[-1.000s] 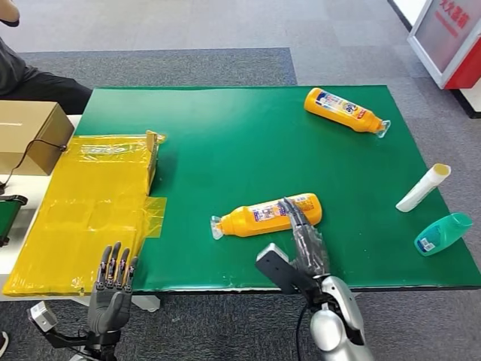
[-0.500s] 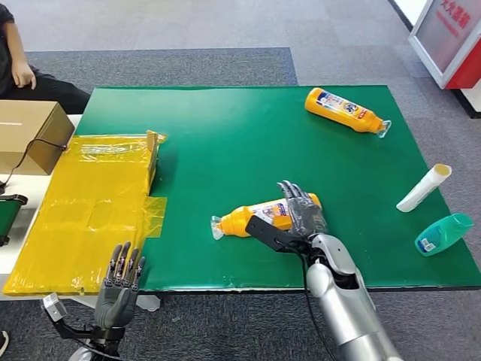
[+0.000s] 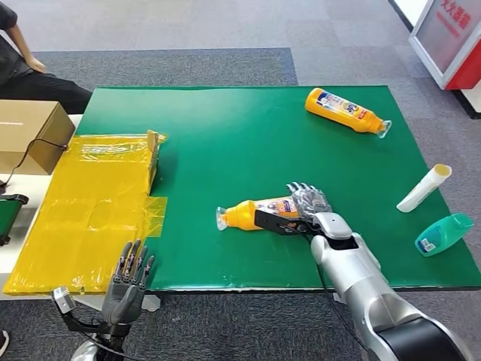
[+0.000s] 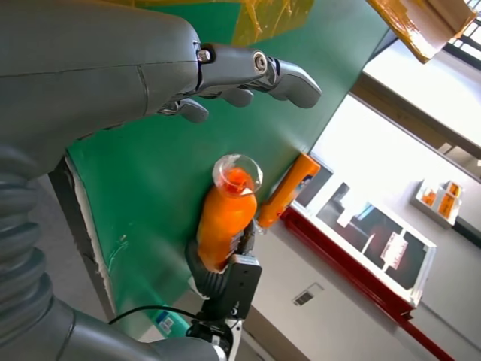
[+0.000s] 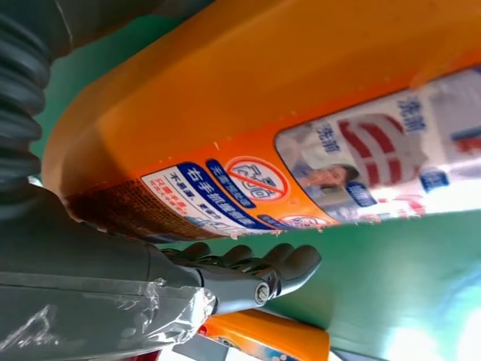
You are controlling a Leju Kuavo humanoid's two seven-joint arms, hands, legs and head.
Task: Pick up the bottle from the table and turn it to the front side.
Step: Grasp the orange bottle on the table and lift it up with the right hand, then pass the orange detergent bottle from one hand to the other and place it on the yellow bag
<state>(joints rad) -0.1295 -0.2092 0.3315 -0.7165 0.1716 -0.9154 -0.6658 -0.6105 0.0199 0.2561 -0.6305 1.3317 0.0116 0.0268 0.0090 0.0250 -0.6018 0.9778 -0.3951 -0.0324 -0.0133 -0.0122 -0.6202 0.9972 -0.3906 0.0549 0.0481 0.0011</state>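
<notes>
An orange bottle point(image 3: 252, 213) with a clear cap lies on its side near the middle of the green table point(image 3: 227, 128), cap pointing left. My right hand point(image 3: 309, 204) wraps its base end, fingers over the far side and thumb along the near side. The right wrist view shows the bottle's printed label point(image 5: 283, 98) close up, with my fingers point(image 5: 249, 271) curled under it. From the left wrist view the bottle point(image 4: 224, 218) points cap-first at the camera, held by the right hand point(image 4: 218, 274). My left hand point(image 3: 129, 282) hovers at the table's front edge, fingers point(image 4: 272, 75) spread and holding nothing.
A second orange bottle point(image 3: 343, 110) lies at the back right. A white tube point(image 3: 422, 187) and a teal bottle point(image 3: 443, 233) lie near the right edge. Yellow plastic sheet point(image 3: 85, 203) covers the left side, beside a cardboard box point(image 3: 28, 135). A person point(image 3: 22, 68) sits far left.
My right hand has reached forward and closed around the bottle's base; the bottle shifted slightly right. The left hand drifted a little right and up.
</notes>
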